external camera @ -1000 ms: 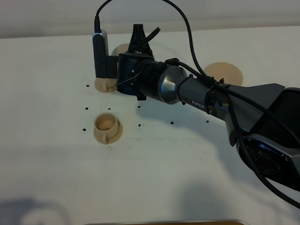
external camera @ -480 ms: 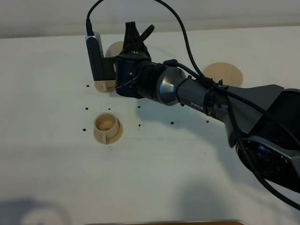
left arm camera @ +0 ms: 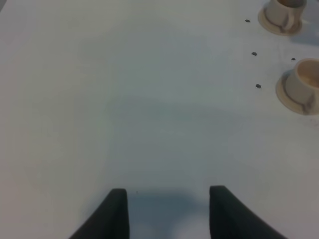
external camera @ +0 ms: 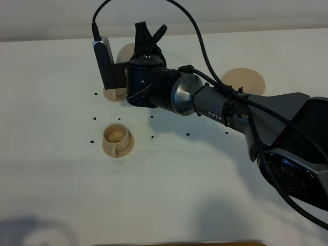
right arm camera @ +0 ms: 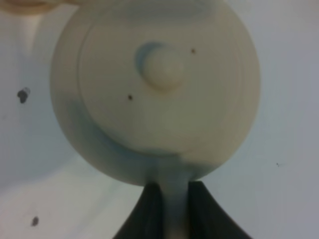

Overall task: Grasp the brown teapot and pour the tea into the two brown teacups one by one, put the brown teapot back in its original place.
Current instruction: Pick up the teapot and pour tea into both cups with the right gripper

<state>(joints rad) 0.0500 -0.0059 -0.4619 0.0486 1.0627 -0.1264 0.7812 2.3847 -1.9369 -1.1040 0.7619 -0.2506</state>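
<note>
My right gripper (external camera: 148, 34) reaches across to the back left and is shut on the loop handle of the brown teapot (external camera: 124, 51), which is mostly hidden behind the wrist. In the right wrist view the teapot (right arm camera: 159, 89) shows its knobbed lid, with the handle between the fingers of the gripper (right arm camera: 172, 194). Its spout is hidden. The far teacup (external camera: 115, 94) is largely covered by the wrist camera. The near teacup (external camera: 117, 138) stands free on its saucer. The round coaster (external camera: 244, 81) lies bare at the back right. My left gripper (left arm camera: 169, 211) is open and empty.
Both cups also show in the left wrist view, the far teacup (left arm camera: 280, 15) and the near teacup (left arm camera: 301, 89), well away from the left fingers. Small dark specks (external camera: 152, 137) dot the white table (external camera: 61, 184). The right arm (external camera: 230, 110) spans the middle.
My right gripper has shifted a little left and back with the teapot and has turned slightly. The cups and coaster have not moved.
</note>
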